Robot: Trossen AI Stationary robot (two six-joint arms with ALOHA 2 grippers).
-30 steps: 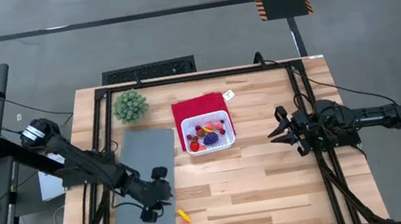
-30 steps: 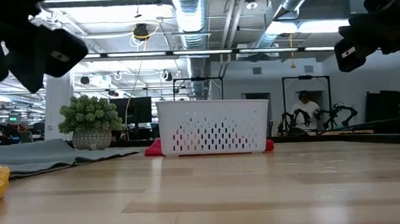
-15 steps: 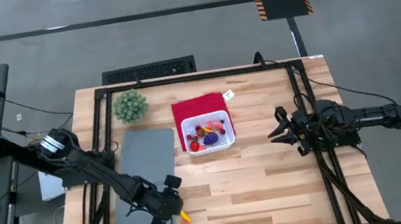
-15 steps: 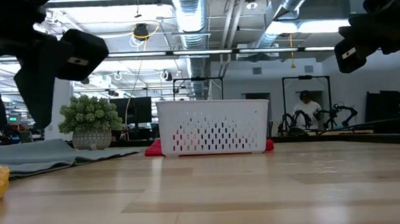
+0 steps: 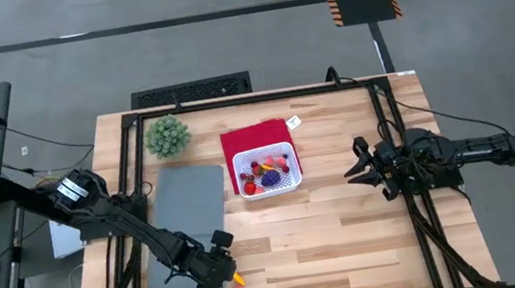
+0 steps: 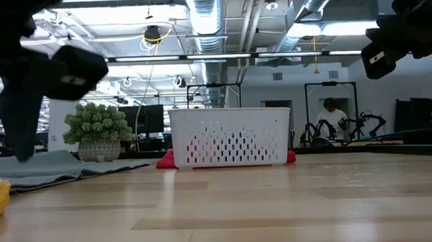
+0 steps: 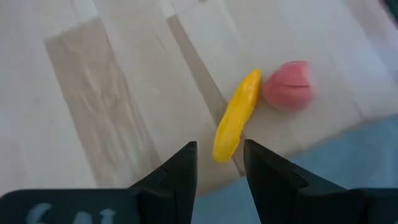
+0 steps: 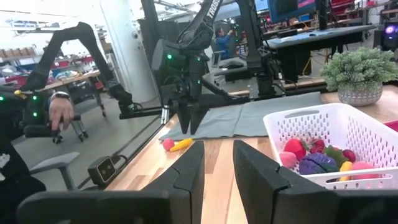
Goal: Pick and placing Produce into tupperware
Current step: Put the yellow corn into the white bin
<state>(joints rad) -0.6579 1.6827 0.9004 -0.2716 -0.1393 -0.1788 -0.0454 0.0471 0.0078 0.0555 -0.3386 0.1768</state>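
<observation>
The left arm has come down and forward since a second ago, and its left gripper (image 5: 217, 274) now hangs just above two toys at the edge of the grey mat (image 5: 187, 214). Its fingers (image 7: 180, 174) are a little way apart and hold nothing. The yellow toy (image 7: 236, 123) (long like a banana) lies on the wood right in front of them, and the round pink toy (image 7: 288, 86) touches its far end. From above, both sit near the front left part of the table (image 5: 352, 242), beside the mat's corner.

The white basket (image 5: 268, 171) stands on the red cloth (image 5: 242, 141) near the middle back of the table. It has more toys inside: a purple one (image 8: 318, 164), red ones and a yellow one. The green plant (image 5: 167, 135) sits in the back left corner.

The right gripper (image 5: 358, 169) waits at the right side of the table, well apart from the basket. Its fingers (image 8: 186, 180) are slightly apart and empty.

In the room behind, a person's hand (image 8: 57, 109) rests on something dark.
</observation>
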